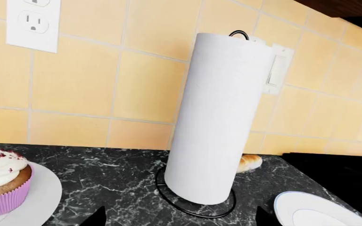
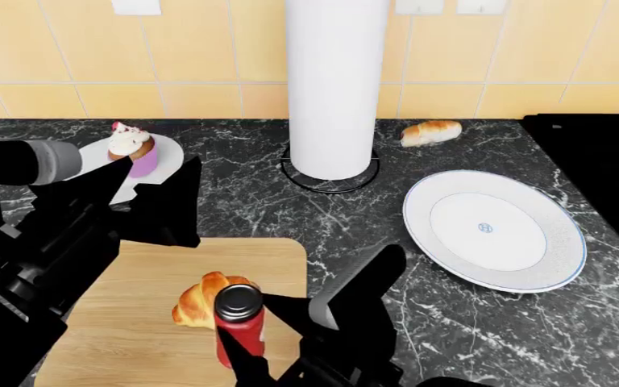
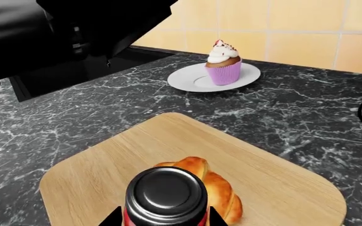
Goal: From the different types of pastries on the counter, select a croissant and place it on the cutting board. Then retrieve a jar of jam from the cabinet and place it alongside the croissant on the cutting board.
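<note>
Jam jar [image 2: 238,321] sits clamped in your right tool [image 2: 247,339], its red body between the two black fingers and its dark lid [image 3: 166,195] facing up. It hangs over the cutting board [image 2: 126,322], just beside the croissant [image 2: 197,301], which lies on the wood; you cannot tell whether the jar's base touches the board. Your left tool [image 2: 148,187] hovers with its fingers spread and empty above the board's far edge, near the cupcake [image 2: 132,148] on its small plate [image 2: 170,153]. Farther back on the desk [image 2: 396,242] stand the paper-towel roll [image 2: 334,81], a bread roll [image 2: 431,131] and a large white plate [image 2: 492,230].
</note>
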Controlling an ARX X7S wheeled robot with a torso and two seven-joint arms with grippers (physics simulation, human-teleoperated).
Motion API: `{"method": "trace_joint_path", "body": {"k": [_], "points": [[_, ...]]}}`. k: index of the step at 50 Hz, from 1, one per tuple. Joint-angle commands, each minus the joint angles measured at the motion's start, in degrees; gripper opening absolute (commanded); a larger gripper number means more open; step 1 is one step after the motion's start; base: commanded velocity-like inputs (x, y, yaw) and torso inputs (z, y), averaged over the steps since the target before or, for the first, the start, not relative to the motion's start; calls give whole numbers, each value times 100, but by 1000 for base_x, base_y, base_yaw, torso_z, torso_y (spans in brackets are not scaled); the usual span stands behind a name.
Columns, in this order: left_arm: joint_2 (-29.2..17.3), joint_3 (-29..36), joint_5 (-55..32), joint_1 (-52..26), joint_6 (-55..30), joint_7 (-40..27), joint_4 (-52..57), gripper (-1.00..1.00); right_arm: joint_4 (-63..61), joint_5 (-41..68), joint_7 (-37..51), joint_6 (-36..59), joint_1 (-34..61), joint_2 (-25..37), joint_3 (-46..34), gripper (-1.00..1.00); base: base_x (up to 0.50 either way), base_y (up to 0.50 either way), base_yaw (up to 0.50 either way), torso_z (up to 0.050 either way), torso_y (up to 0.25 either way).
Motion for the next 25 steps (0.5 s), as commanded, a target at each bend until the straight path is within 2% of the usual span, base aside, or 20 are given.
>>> {"method": "trace_joint_path", "body": {"k": [1, 3, 4, 25], "points": [[-18, 23, -6, 8, 31, -10, 8, 100, 70, -263, -33, 19, -82, 54, -139, -100, 0, 0, 0, 0, 0], [-21, 27, -1, 9, 38, -8, 4, 100, 30, -241, 7, 41, -78, 59, -142, -100, 0, 0, 0, 0, 0], [-22, 29, 1, 10, 42, -6, 3, 100, 11, -233, 26, 51, -75, 61, -146, 100, 0, 0, 0, 0, 0], [-81, 50, -129, -12, 71, -118, 78, 100, -218, -122, 251, 122, -54, 119, -167, 100, 0, 0, 0, 0, 0]]}}
